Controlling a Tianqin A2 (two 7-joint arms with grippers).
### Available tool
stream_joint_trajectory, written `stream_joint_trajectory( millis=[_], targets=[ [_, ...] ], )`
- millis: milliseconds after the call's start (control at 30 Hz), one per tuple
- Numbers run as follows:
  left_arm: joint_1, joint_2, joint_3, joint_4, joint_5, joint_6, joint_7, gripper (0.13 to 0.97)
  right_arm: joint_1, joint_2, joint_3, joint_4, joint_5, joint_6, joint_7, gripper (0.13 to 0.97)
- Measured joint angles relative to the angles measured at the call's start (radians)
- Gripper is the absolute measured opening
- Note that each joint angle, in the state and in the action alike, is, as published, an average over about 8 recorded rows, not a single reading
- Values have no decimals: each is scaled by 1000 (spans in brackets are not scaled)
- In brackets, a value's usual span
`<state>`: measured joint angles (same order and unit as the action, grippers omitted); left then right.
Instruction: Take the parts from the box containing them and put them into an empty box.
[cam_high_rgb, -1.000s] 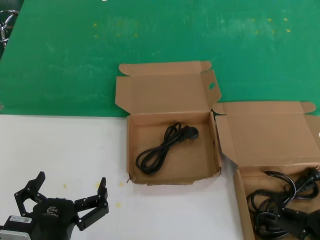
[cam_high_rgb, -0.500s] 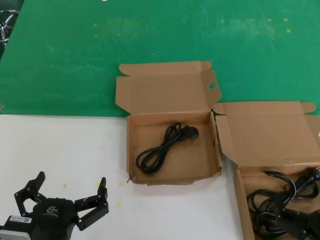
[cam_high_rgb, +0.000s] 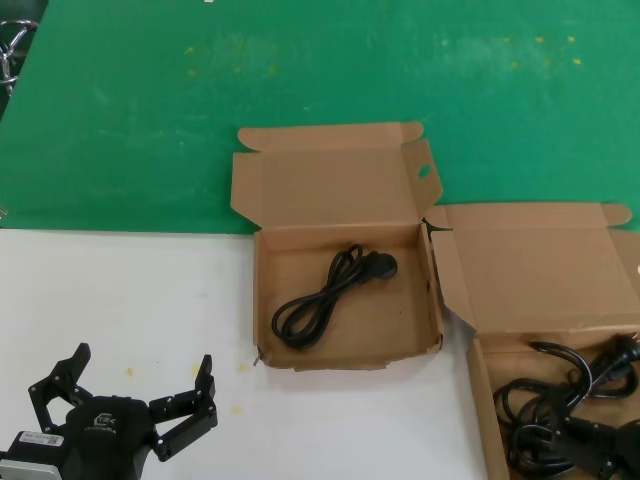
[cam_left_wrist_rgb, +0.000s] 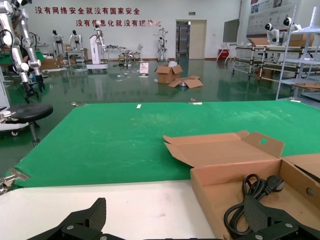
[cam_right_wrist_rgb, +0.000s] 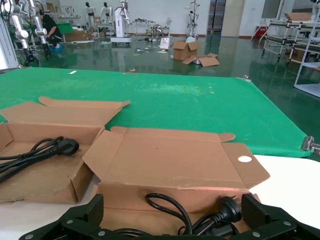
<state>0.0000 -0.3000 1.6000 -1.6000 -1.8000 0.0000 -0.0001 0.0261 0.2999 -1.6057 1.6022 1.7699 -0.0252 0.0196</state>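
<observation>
Hovering right gripper (cam_high_rgb: 600, 445) sat wide open inside the source box (cam_high_rgb: 484, 400), right over the tangled cords (cam_high_rgb: 545, 405). One cord (cam_high_rgb: 330, 295) lay in the middle box (cam_high_rgb: 262, 300). Cords looked light, floppy, snag-prone; grab near the plug (cam_right_wrist_rgb: 227, 210). Left gripper (cam_high_rgb: 125, 395) open, parked.

Open lid (cam_high_rgb: 325, 180) behind lone cord (cam_high_rgb: 330, 297)
</observation>
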Motion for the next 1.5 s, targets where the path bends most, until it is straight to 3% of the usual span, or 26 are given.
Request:
stream_joint_trajectory(
  millis=[1500],
  targets=[
    [0, 0, 0, 0, 0, 0, 0, 966, 0, 0, 0, 0, 0, 0, 0, 966]
  ],
)
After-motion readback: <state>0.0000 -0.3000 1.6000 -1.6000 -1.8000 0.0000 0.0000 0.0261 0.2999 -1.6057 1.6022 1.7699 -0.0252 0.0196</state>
